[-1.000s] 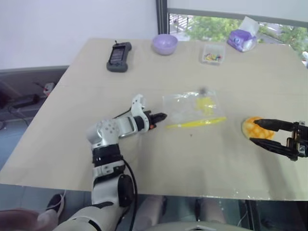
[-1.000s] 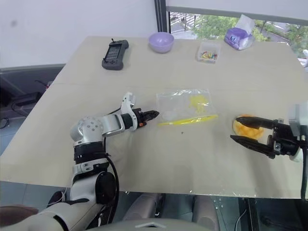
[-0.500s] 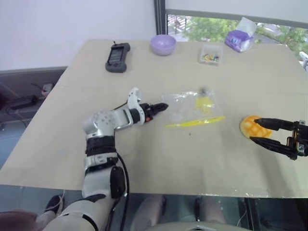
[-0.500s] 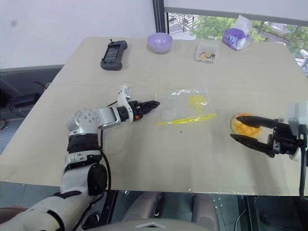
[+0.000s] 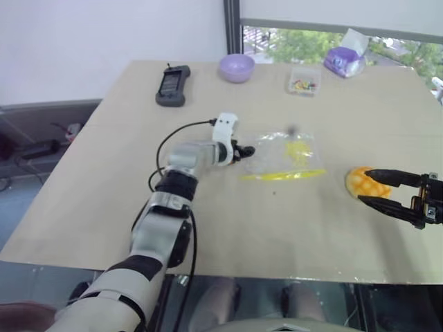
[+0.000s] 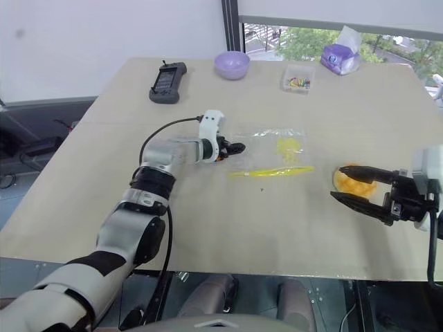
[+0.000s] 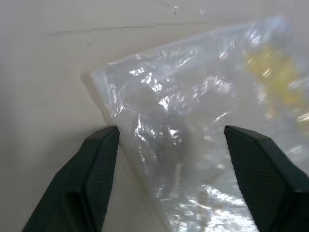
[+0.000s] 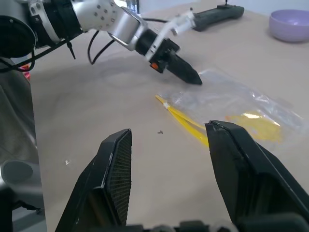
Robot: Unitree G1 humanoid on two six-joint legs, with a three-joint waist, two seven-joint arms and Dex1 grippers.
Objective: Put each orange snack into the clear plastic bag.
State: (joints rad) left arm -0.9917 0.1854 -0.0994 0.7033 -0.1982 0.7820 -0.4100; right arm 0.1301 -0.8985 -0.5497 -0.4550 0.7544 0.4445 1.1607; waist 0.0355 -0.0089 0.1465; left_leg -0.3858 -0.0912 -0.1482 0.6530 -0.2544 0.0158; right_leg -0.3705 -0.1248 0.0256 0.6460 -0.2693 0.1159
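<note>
I have the left end effector (image 7: pixel 166 140) spread open astride the left edge of the clear plastic bag (image 5: pixel 280 156) by its far corner, mid-tabletop; it looks thin, limp and slippery, so I'd pinch that corner. The orange snack (image 5: pixel 363 182) sits near the tabletop's right edge, below and beyond the right end effector's (image 5: pixel 368 187) open fingers, ungripped; it looks light and squashy.

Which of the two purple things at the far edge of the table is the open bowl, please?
The purple bowl beside the black handheld device: round with an open top. The other, the purple packet, is a crumpled wrapper near the window.
</note>
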